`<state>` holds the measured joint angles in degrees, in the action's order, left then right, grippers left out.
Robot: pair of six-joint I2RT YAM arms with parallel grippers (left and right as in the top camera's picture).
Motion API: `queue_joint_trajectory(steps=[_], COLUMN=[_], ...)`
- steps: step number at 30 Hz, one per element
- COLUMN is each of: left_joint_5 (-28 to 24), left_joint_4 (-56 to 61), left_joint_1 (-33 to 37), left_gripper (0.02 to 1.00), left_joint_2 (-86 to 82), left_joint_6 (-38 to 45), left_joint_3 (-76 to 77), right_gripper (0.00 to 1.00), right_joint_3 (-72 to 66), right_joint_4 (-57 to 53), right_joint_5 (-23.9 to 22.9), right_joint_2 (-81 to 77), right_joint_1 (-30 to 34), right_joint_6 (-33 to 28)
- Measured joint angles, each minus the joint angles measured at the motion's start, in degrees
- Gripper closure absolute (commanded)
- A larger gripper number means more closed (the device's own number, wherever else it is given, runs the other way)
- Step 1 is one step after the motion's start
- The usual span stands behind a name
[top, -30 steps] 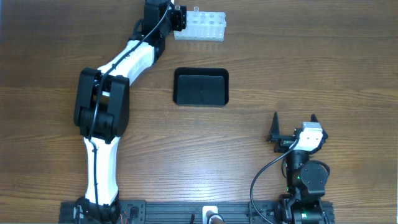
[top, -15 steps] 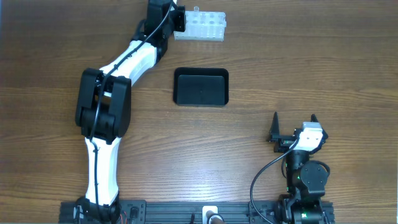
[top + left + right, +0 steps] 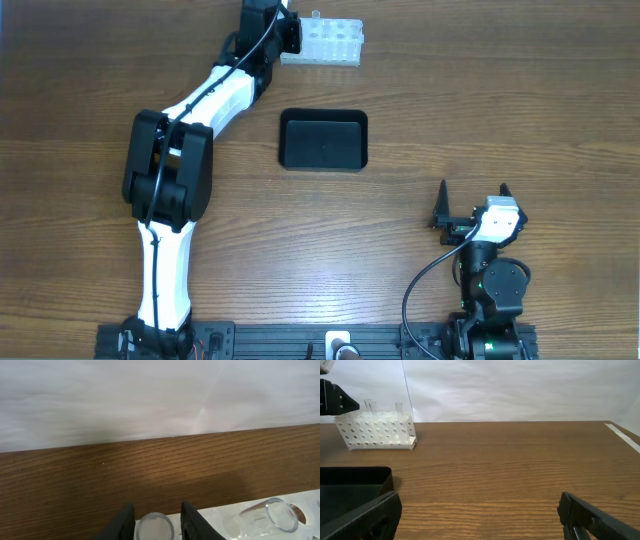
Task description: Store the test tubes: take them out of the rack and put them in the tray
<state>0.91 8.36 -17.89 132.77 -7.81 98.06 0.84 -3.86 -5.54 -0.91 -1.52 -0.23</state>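
Wood-grain tabletop (image 3: 520,100) carries everything; your black rectangular plastic tray (image 3: 323,142) lies bare at its centre, so nothing is stored yet; the clear perforated plastic rack (image 3: 330,45) stands beyond it, well apart, with the clear test tubes (image 3: 398,408) upright inside; your left gripper (image 3: 157,507) straddles one tube's mouth, fingers parted, not visibly clamped; your right gripper (image 3: 472,203) rests spread wide near its base; I judge every transfer is still to do.

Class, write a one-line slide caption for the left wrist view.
Left claw straddling a test tube standing in the rack, wooden table beyond.
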Motion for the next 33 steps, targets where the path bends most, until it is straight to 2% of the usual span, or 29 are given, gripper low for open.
queue_joint_trajectory(steps=[5, 24, 33], left_joint_5=[0.0, 0.8, 2.2], left_joint_4=[0.0, -3.1, -3.5], left_joint_1=[0.0, 0.0, 0.0], left_gripper=[0.847, 0.930, 0.923], left_joint_2=[0.0, -1.5, -19.0], left_joint_6=[-0.2, -0.1, 2.7], left_joint_3=[0.0, 0.1, 0.1], right_gripper=[0.007, 0.009, 0.007], right_joint_3=[0.0, 0.0, 0.0], right_joint_4=[0.0, 0.0, 0.0], right_joint_5=[0.0, 0.0, 0.0], right_joint_2=[0.0, 0.0, 0.0], right_joint_1=[0.0, 0.0, 0.0], right_joint_6=[0.0, 0.0, 0.0])
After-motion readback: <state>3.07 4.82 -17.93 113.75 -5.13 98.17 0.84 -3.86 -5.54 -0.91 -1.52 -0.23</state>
